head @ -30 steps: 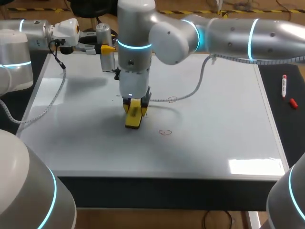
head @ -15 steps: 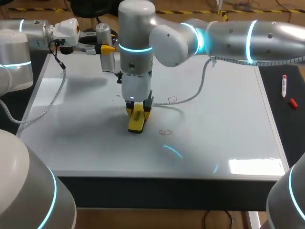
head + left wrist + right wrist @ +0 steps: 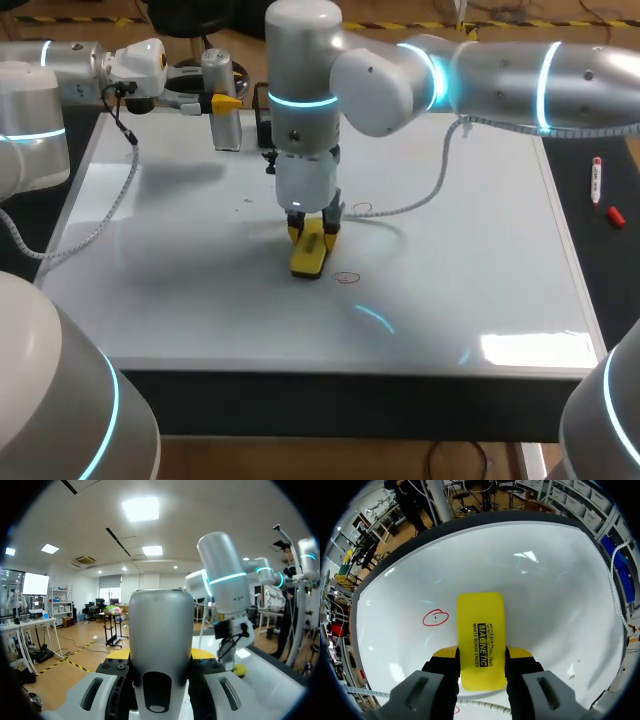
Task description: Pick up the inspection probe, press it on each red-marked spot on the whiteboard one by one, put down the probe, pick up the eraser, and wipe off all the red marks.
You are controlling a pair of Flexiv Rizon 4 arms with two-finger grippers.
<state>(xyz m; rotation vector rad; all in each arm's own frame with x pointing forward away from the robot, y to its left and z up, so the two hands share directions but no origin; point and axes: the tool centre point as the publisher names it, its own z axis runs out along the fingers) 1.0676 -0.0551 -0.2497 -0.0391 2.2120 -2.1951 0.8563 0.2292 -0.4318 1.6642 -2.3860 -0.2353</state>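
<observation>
Right arm [image 3: 480, 75] reaches in to the middle of the whiteboard [image 3: 480, 260]. Its jaws are closed on the upper end of the yellow whiteboard eraser [image 3: 308, 252], one finger on each long side. The eraser's lower end rests on the whiteboard near its centre.

One red ring mark [image 3: 346, 277] lies on the whiteboard just beside the eraser's lower end, not under it. A second red mark [image 3: 360, 209] lies farther back on the whiteboard, beside the arm's grey cable [image 3: 420, 180].

Left arm [image 3: 60, 65] is at the whiteboard's far left corner. Its jaws are clamped on the silver inspection probe [image 3: 226, 120], which is held upright; contact with the whiteboard cannot be judged.

A red marker pen [image 3: 597, 180] and its cap [image 3: 614, 215] lie on the dark table [image 3: 615, 265] off the whiteboard's right edge.
</observation>
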